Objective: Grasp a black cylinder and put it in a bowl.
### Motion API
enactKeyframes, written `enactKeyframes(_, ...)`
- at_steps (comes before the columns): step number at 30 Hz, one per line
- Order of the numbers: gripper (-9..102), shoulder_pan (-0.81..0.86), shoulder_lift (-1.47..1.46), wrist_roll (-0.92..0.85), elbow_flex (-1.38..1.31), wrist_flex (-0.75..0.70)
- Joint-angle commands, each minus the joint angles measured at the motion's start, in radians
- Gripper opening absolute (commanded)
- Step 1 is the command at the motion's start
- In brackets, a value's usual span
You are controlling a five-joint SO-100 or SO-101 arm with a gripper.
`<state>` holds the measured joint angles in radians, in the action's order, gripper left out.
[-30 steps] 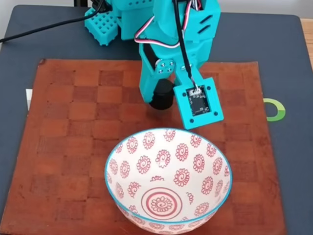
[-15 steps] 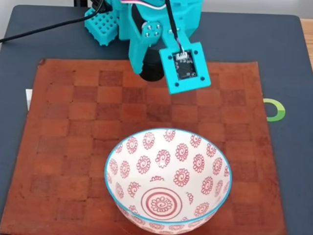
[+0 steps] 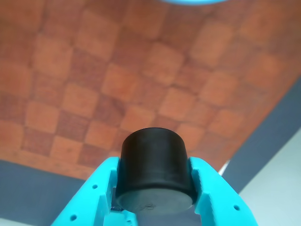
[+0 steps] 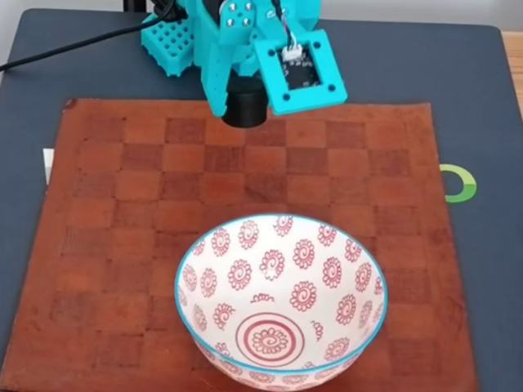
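My teal gripper [image 3: 155,181] is shut on the black cylinder [image 3: 155,172], which sits between the two fingers [image 3: 96,188] in the wrist view, lifted above the brown checkered mat. In the fixed view the gripper [image 4: 243,106] holds the cylinder [image 4: 243,109] in the air over the mat's far edge, near the arm's base. The white bowl [image 4: 281,300] with red floral medallions and a light blue rim stands at the near middle of the mat, well apart from the gripper. A sliver of its blue rim [image 3: 188,2] shows at the top of the wrist view.
The brown checkered mat [image 4: 122,245] lies on a dark grey table [image 4: 482,98]. A black cable [image 4: 73,47] runs in from the far left to the teal arm base [image 4: 172,37]. A green ring mark [image 4: 462,183] sits right of the mat.
The gripper has risen and drawn back toward the arm's base with the black cylinder still held, moving away from the bowl. The bowl has not moved.
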<state>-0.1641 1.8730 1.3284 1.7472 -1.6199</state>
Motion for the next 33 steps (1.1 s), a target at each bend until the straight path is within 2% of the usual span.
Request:
enactKeyframes(1, 13, 0.011, 0.028, -0.034, -0.092, 0.011)
enactKeyframes(12, 13, 0.012, -0.279, -0.161, -0.474, 0.018)
enactKeyframes(20, 13, -0.003, -0.523, -0.184, -0.762, 0.021)
enactKeyframes(30, 13, -0.031, -0.749, -0.166, -0.959, 0.025)
enactKeyframes(33, 13, -0.034, -0.807, -0.166, -0.989, 0.067)
